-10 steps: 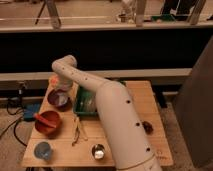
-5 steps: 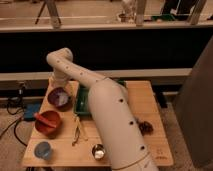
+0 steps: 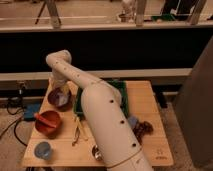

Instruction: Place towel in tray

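- Camera view takes in a white arm (image 3: 102,120) that rises from the near edge, runs far and left to an elbow, then bends down over the table's far left corner.
- Wooden table (image 3: 150,150): it fills the middle of the scene, with a dark rail behind it and a grey panel (image 3: 197,105) at its right.
- Green tray (image 3: 121,87): it sits at the far middle of the table, partly hidden by the arm.
- Purple bowl (image 3: 56,100): far left, just left of the tray.
- Red bowl (image 3: 48,123): left side, nearer than the purple bowl.
- Gripper (image 3: 59,90): at the arm's end, low over the purple bowl. How its jaws stand cannot be made out.
- Blue cup (image 3: 43,150): near left corner.
- Thin yellow item (image 3: 77,131): it lies between the red bowl and the arm.
- Brown lump (image 3: 144,128): right of the arm.
- Pale blue piece (image 3: 132,121): between the arm and the brown lump, close to both.
- Small round dark item (image 3: 94,150): near edge, against the arm's left side.
- Towel: I cannot tell which item it is. The pale blue piece lies on the table outside the tray, and a pale patch shows in the purple bowl under the gripper.
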Controlling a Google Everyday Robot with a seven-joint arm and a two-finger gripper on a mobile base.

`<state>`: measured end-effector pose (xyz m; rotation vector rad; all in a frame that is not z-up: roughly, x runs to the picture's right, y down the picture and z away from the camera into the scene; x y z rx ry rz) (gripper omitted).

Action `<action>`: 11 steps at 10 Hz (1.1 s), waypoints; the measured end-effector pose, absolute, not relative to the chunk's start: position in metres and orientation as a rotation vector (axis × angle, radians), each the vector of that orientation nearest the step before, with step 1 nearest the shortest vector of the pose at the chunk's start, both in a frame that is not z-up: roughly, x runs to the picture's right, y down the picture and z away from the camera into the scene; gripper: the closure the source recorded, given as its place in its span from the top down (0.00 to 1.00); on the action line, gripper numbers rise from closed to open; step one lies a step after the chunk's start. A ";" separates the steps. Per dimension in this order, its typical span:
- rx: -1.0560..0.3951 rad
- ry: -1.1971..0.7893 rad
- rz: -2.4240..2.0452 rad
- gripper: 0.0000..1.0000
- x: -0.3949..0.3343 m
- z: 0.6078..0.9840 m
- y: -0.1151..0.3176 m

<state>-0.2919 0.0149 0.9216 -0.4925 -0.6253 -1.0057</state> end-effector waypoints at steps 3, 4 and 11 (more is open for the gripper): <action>-0.519 -0.619 -1.027 0.43 -0.289 0.934 0.028; -0.528 -0.619 -1.032 0.47 -0.289 0.936 0.030; -0.577 -0.635 -1.076 0.76 -0.292 0.944 0.042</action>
